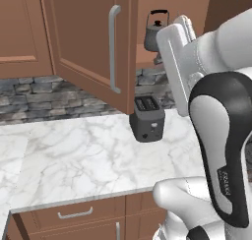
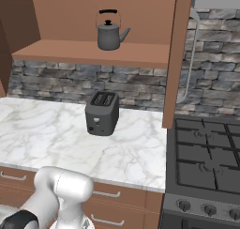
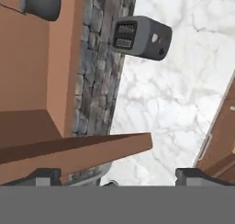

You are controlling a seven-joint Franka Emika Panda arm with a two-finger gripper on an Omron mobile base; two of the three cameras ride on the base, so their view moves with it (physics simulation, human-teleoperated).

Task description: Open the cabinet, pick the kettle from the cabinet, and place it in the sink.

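Left base view: the cabinet point(image 1: 88, 42) stands open, its left door swung out over the table point(image 1: 74, 160). The kettle point(image 1: 156, 32) sits on the shelf, partly masked by my own arm, so its spout and base are hard to read. The toaster point(image 1: 147, 118) stands on the table right below the shelf. Risk, in my judgement: a reach past the door edge could clip the door or its handle point(image 1: 114, 47).

Right base view: the kettle point(image 2: 110, 32) is upright on the shelf point(image 2: 89, 52), spout toward the right door point(image 2: 176, 59), well clear of both doors. The toaster point(image 2: 101, 112) is directly beneath; a dropped kettle would likely hit it. The sink is out of frame, so the carry path cannot be assessed.

Hand view: my tool point(image 3: 118, 175) is spread wide and empty, tips cut off at the bottom. A door edge point(image 3: 73, 154) lies close across the tips. The kettle point(image 3: 41, 2) is cropped at the corner, far from the tips. An approach from this tilt risks a poor grip on the handle.
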